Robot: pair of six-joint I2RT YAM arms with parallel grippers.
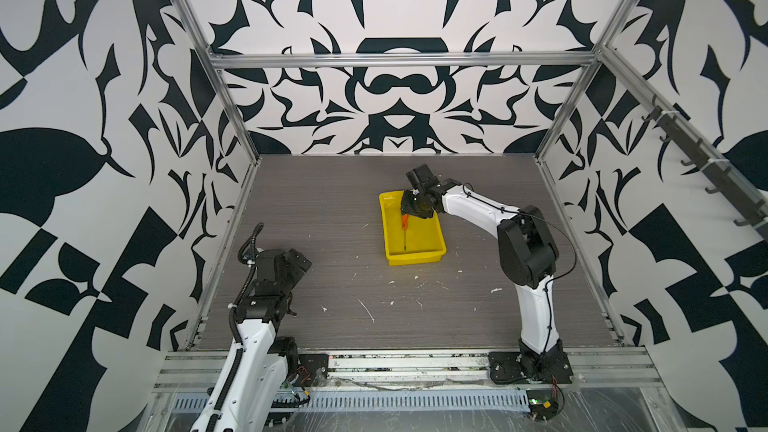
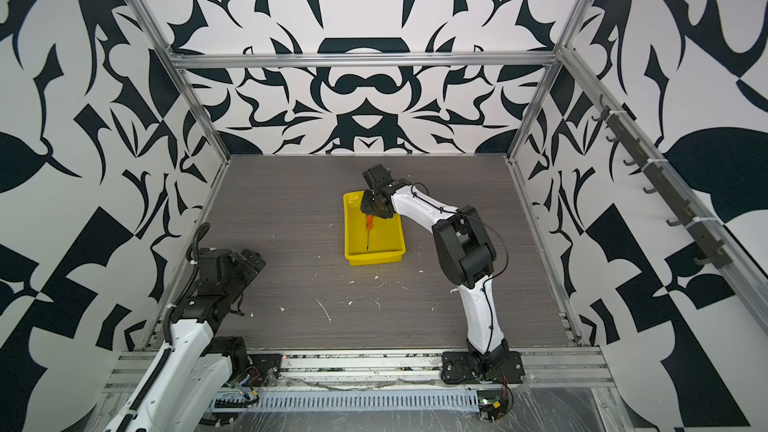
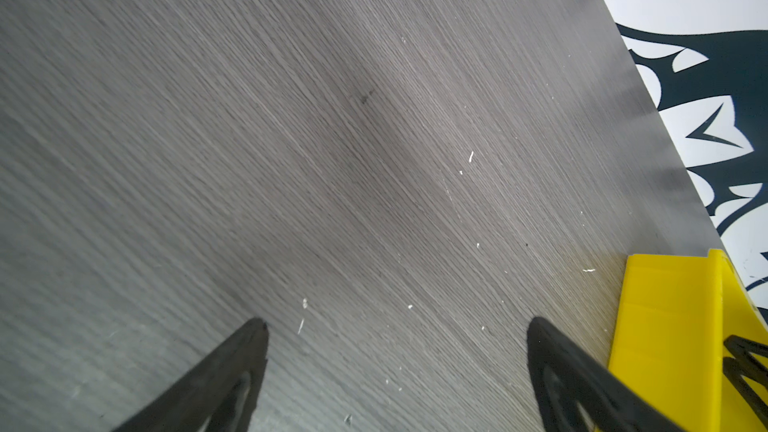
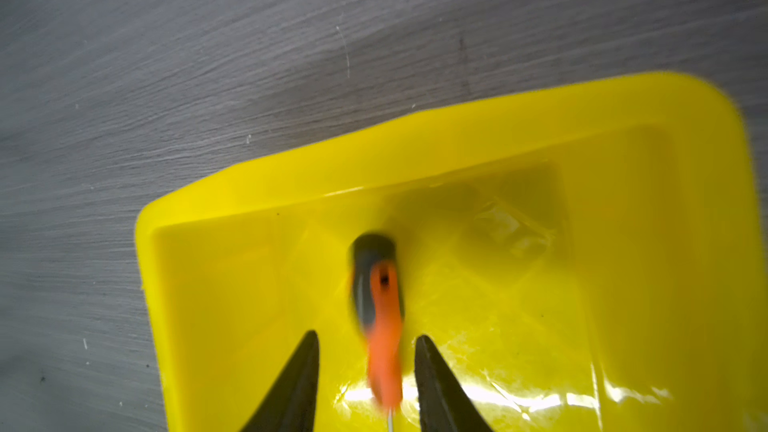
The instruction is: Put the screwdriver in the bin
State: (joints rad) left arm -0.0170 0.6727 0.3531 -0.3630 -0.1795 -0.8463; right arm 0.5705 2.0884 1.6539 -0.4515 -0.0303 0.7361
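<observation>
Right gripper (image 4: 366, 334): jaws parted, a gap either side of the orange handle; you grip nothing. The screwdriver (image 4: 384, 326) (blurred, so whether it rests on the floor cannot be told) is within the walls of the bin (image 4: 457, 135). Step in hand, as judged: the release. Next, you need a straight lift clear of the rim. Left gripper (image 3: 399, 320): spread, empty, well apart from the bin. No writing is legible.
</observation>
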